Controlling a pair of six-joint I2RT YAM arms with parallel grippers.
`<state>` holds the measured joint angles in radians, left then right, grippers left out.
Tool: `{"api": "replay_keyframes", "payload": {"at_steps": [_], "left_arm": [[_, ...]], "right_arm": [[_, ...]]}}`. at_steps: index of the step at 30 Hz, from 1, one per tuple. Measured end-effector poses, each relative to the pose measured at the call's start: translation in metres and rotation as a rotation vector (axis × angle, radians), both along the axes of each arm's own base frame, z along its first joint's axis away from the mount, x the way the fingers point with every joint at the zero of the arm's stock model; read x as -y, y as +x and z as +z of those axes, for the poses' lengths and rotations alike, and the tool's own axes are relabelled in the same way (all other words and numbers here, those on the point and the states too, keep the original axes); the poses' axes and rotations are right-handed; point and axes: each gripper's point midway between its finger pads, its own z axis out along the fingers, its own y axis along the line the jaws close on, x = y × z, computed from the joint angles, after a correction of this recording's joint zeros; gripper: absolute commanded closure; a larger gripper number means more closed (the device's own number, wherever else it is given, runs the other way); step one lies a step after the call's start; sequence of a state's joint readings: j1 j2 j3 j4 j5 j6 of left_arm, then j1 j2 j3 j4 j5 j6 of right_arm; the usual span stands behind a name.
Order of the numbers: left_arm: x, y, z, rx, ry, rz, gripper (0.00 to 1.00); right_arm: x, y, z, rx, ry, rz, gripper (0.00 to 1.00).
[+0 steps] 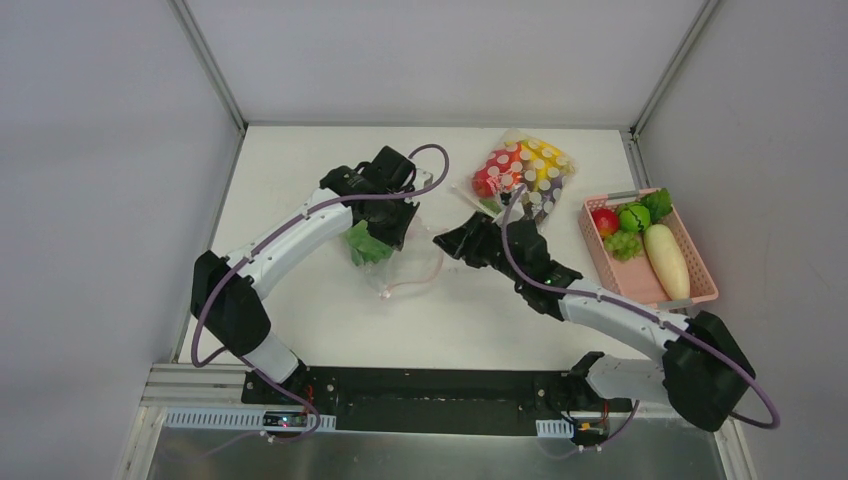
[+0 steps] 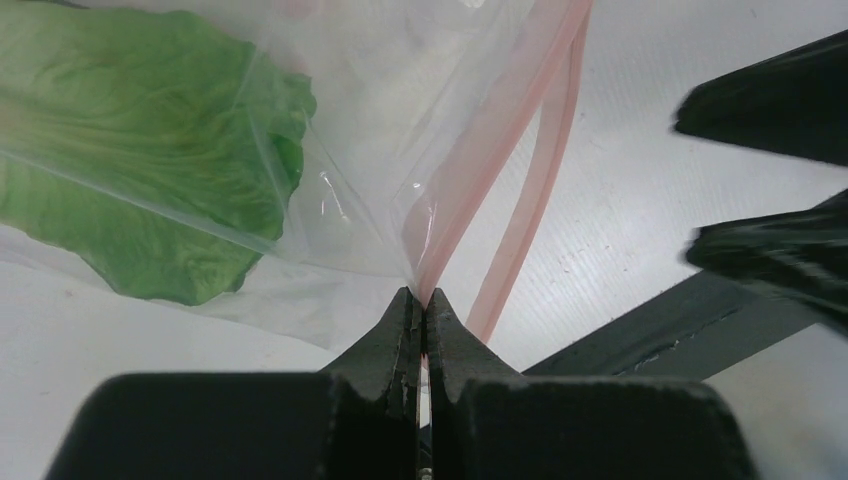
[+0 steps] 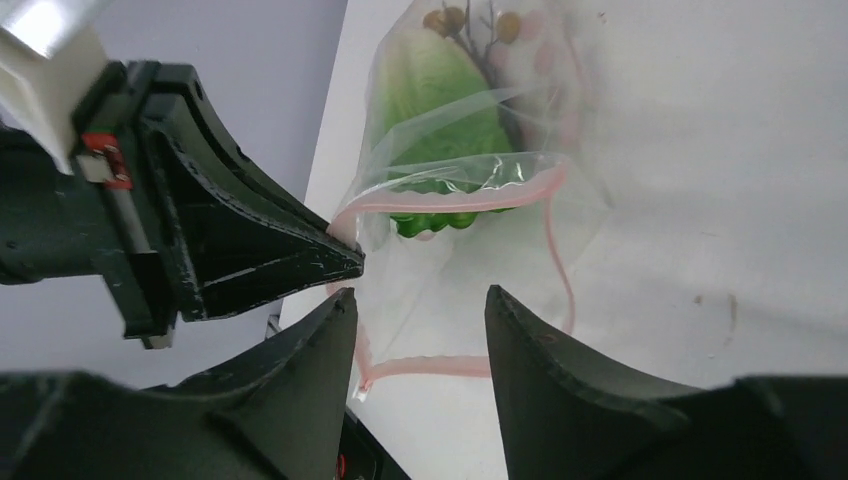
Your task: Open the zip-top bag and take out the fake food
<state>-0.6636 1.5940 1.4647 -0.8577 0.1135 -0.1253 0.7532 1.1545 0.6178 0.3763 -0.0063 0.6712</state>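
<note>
One zip-top bag [image 1: 408, 268] on the table [image 1: 330, 325] holds one lettuce leaf [image 1: 366, 246]. The left end effector [image 2: 424, 305] pinches its pink strip [image 2: 470, 190]; the right end effector [image 3: 420, 296] stands agape, empty. One basket [image 1: 598, 258] holds five fake food pieces [image 1: 666, 260].

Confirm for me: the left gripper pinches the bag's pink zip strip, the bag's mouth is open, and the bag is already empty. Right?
Not quite. The left gripper does pinch the pink zip strip and the mouth of the zip-top bag is open, but the bag is not empty: a green lettuce piece lies inside it, as the left wrist view shows.
</note>
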Motion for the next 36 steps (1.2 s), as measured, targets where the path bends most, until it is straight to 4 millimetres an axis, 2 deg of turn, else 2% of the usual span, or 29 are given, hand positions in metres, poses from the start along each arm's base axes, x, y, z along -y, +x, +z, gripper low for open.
{"api": "replay_keyframes", "payload": {"at_steps": [2,5,11,14,18,24,29,33,35,36], "left_arm": [[0.003,-0.002,0.004,0.002,-0.024,-0.005,1.0],[0.006,-0.005,0.01,-0.002,-0.055,-0.011,1.0],[0.017,-0.014,0.018,-0.02,-0.134,-0.039,1.0],[0.025,-0.021,0.026,-0.032,-0.198,-0.057,1.0],[0.037,-0.03,0.038,-0.046,-0.296,-0.085,1.0],[0.048,-0.037,0.041,-0.075,-0.363,-0.11,1.0],[0.05,-0.038,0.041,-0.082,-0.368,-0.11,1.0],[0.048,-0.039,0.039,-0.084,-0.359,-0.105,0.99],[0.046,-0.037,0.038,-0.078,-0.349,-0.099,0.89],[0.045,-0.037,0.037,-0.076,-0.343,-0.095,0.8]], "right_arm": [[-0.014,-0.004,-0.007,-0.005,0.005,0.043,0.49],[-0.034,-0.011,-0.028,-0.034,-0.017,0.106,0.5],[-0.05,-0.01,-0.065,-0.082,-0.062,0.14,0.48],[-0.056,-0.005,-0.077,-0.09,-0.071,0.141,0.43],[-0.07,0.007,-0.081,-0.071,-0.065,0.147,0.37],[-0.091,0.021,-0.082,-0.026,-0.055,0.179,0.28],[-0.099,0.018,-0.092,-0.008,-0.065,0.235,0.21],[-0.101,0.015,-0.102,0.001,-0.082,0.269,0.2],[-0.103,0.013,-0.108,0.001,-0.088,0.286,0.2],[-0.104,0.012,-0.112,-0.002,-0.09,0.297,0.2]]}}
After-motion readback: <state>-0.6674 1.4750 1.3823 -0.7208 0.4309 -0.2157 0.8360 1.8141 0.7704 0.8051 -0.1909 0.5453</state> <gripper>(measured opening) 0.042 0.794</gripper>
